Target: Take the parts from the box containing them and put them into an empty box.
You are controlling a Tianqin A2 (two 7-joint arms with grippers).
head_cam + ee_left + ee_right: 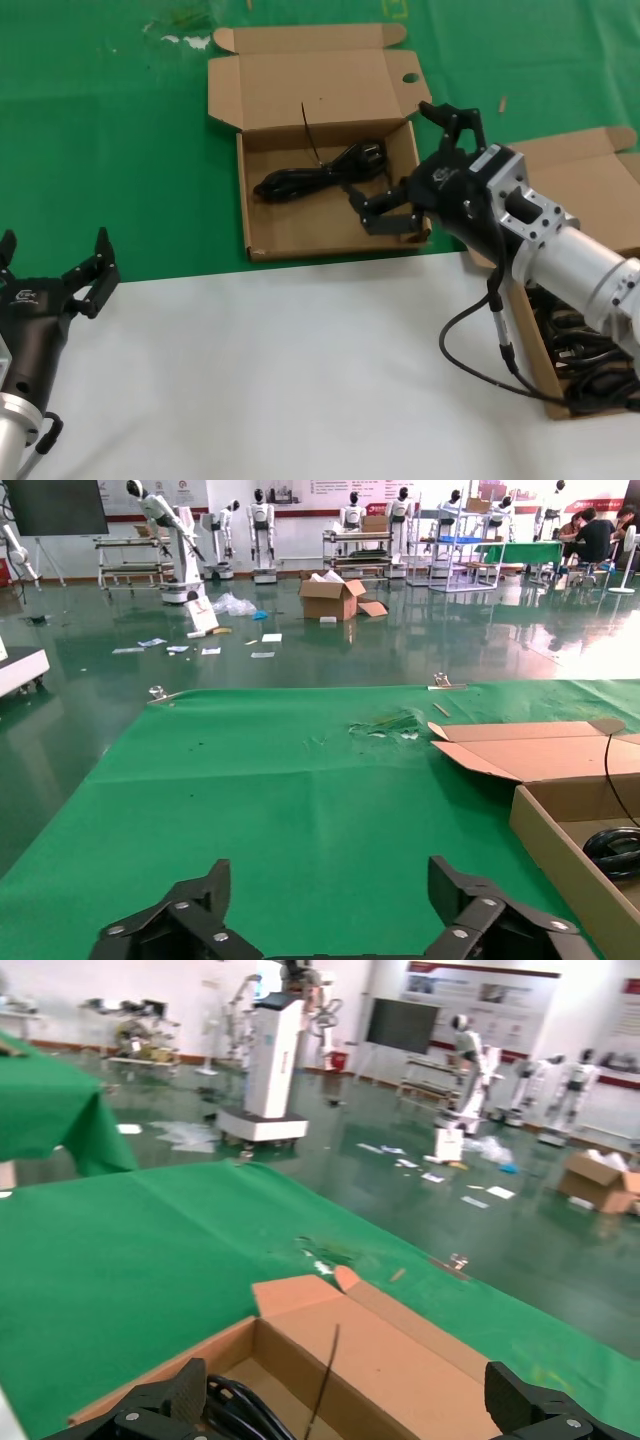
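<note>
A shallow squarish cardboard box (262, 215) with a round hole in its lid lies open on the green cloth. One black power cord (310, 177) lies in it. My right gripper (415, 165) is open and empty, over the right side of this box, just right of the cord's plug. In the right wrist view the cord (235, 1405) shows by one finger (165, 1405), with the lid (410, 1355) behind. The box (585, 180) at the far right holds several more cords (580, 350), partly hidden by my right arm. My left gripper (55, 265) is open and empty at the near left.
White tabletop covers the near half; green cloth (100, 150) covers the far half. In the left wrist view my left gripper (330, 895) faces bare green cloth, with the holed box's wall (560, 855) off to one side. Beyond the table is a hall floor.
</note>
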